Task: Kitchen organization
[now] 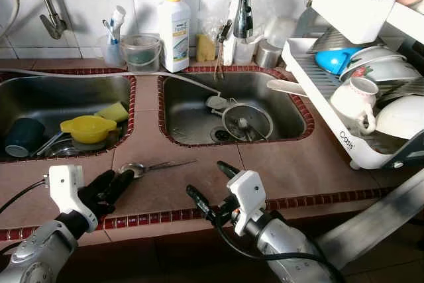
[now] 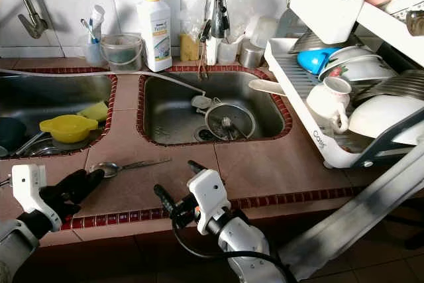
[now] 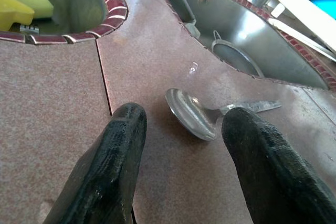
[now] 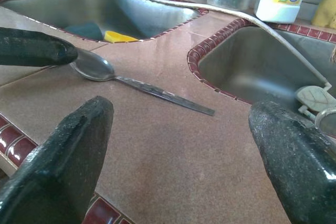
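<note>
Tiled counter (image 1: 278, 164) between two sinks: my left gripper (image 1: 116, 183) is spread wide, empty, spoon (image 3: 191, 113) lying flat just ahead between its fingertips. Pickup step, I reckon; next I ease forward and pinch the bowl. Right gripper (image 1: 211, 183) open, empty, spoon handle just beyond it.

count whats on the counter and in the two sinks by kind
spoon: 1
yellow bowl: 1
sponge: 1
dark cup: 1
strainer: 1
total: more than 5

2 sinks (image 1: 63, 101), 1 spoon (image 1: 136, 168), 1 detergent btl (image 1: 174, 30), 1 mug (image 1: 354, 101), 1 sponge (image 1: 114, 111).
</note>
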